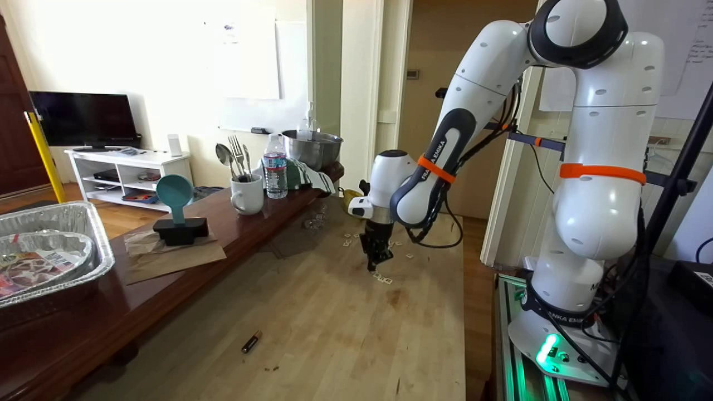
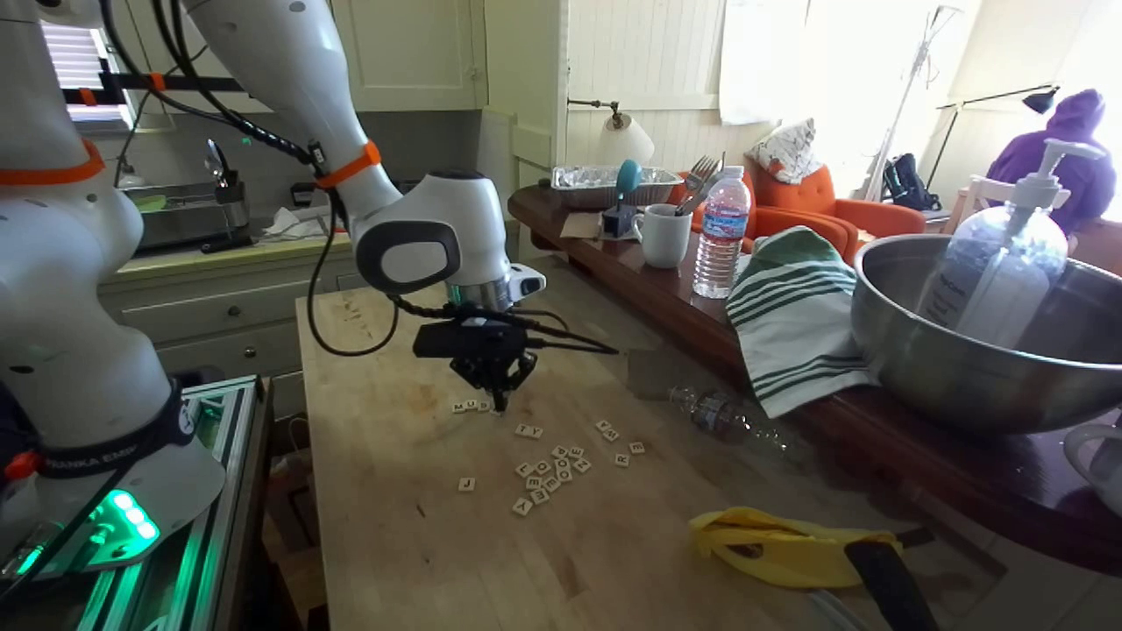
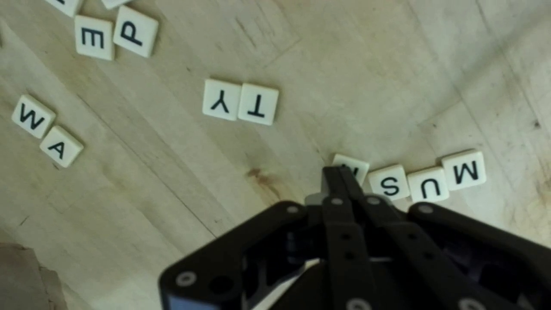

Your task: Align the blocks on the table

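Observation:
The blocks are small cream letter tiles on the pale wood table. In the wrist view, tiles M, U and S form a slightly uneven row. A tilted tile at the row's left end is partly hidden by my gripper. The gripper is shut, fingertips together over that tile's edge; contact is unclear. Tiles Y and T sit side by side. W and A lie left. In an exterior view, a tile cluster and tile J lie apart.
A battery lies on the table. A clear plastic bottle and a yellow object lie near the dark raised counter. The counter holds a mug, a water bottle and a metal bowl.

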Tool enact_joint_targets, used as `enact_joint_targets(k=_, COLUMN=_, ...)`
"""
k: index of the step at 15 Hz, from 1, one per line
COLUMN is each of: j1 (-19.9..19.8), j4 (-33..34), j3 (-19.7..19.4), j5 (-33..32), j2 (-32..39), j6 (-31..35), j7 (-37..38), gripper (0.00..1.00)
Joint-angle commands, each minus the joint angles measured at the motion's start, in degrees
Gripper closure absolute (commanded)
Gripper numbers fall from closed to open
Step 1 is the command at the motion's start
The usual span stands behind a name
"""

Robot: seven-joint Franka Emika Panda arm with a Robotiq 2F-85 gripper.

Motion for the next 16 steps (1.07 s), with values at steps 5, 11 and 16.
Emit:
enact_joint_targets(k=5, j1=1.12, j4=-1.49, j3=0.88, j5=0.95, j2=0.92, j6=-0.33, j7=-5.57, gripper=1.0)
enact_joint_targets(k=11, j1=1.43, j4=-2.75, j3=1.76, j5=2.76, j2=-0.29, j6=-1.06, j7=-10.34, gripper=1.0)
enact_joint_targets(k=16, j1=1.84, j4=-2.83, j3=1.13, j5=1.49, j2=-1.53, j6=-0.82, j7=-10.54, gripper=1.0)
